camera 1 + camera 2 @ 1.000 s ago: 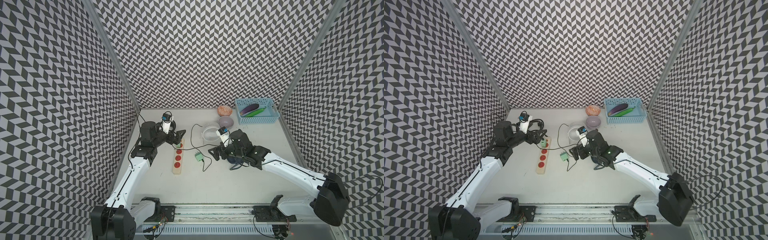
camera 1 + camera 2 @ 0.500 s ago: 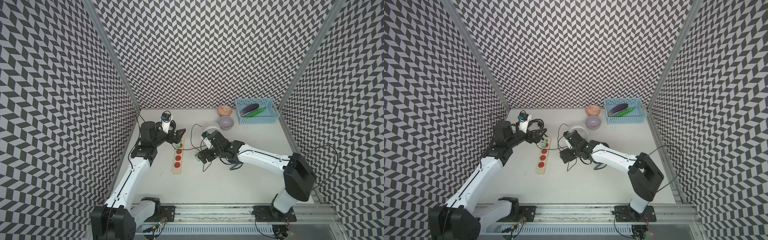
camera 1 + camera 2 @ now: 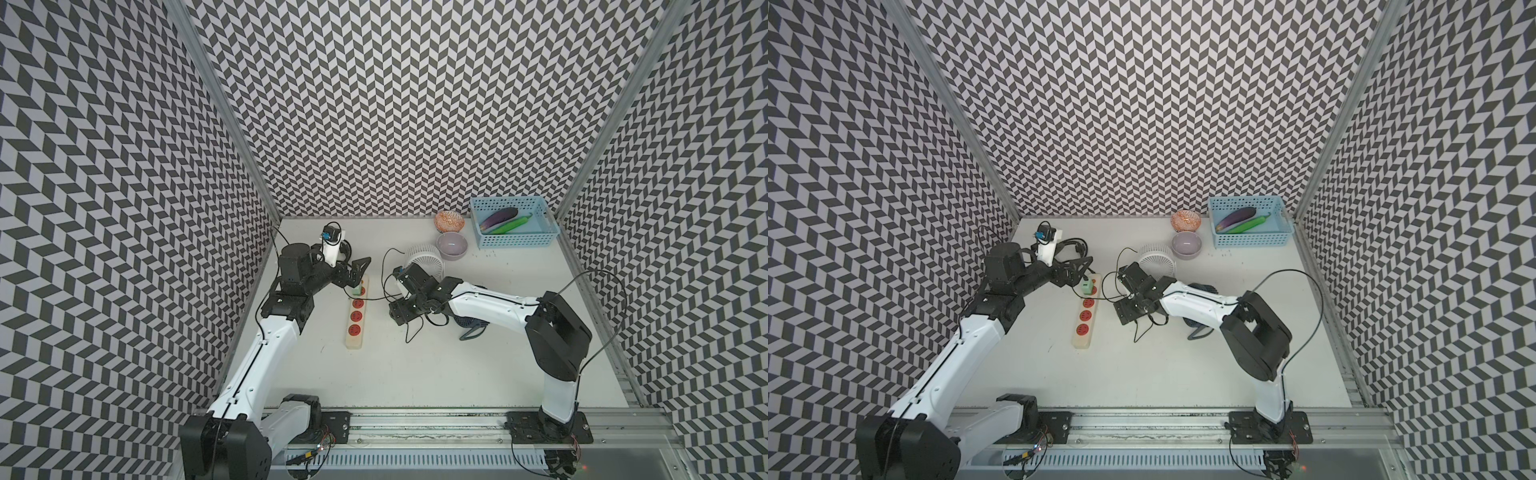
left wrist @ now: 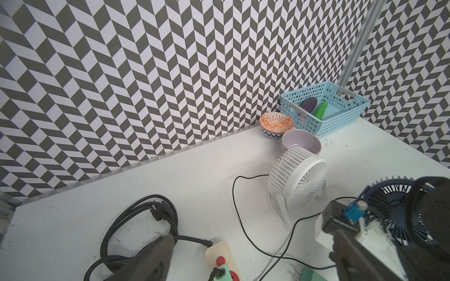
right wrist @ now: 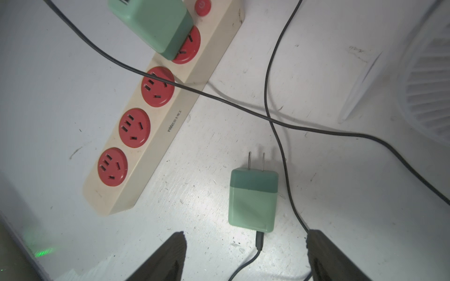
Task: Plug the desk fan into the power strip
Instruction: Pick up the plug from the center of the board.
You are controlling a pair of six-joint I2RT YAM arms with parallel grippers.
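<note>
The cream power strip (image 3: 356, 328) (image 3: 1082, 338) (image 5: 170, 131) lies left of centre with a row of red sockets. A green adapter (image 3: 356, 289) (image 5: 155, 26) is plugged into the socket nearest its red switch. My left gripper (image 3: 359, 274) (image 3: 1086, 270) hangs open high above the table; one finger (image 4: 155, 258) shows in the left wrist view. A second green adapter (image 5: 253, 202) (image 4: 309, 273) lies flat on the table, prongs toward the strip. My right gripper (image 5: 246, 233) (image 3: 403, 311) is open, just behind its cable end. A white desk fan (image 3: 424, 259) (image 4: 299, 185) and a dark blue fan (image 4: 394, 206) stand nearby.
Thin black cables (image 5: 275, 97) cross over the strip and beside the loose adapter. The strip's thick black cord (image 4: 146, 219) is coiled at the back left. An orange patterned bowl (image 3: 449, 220), a lilac bowl (image 3: 452, 245) and a blue basket (image 3: 513, 241) of vegetables stand at the back right.
My right arm has swung left from over the dark blue fan to just behind the loose green adapter, and its jaws have narrowed somewhat. The left arm has not moved.
</note>
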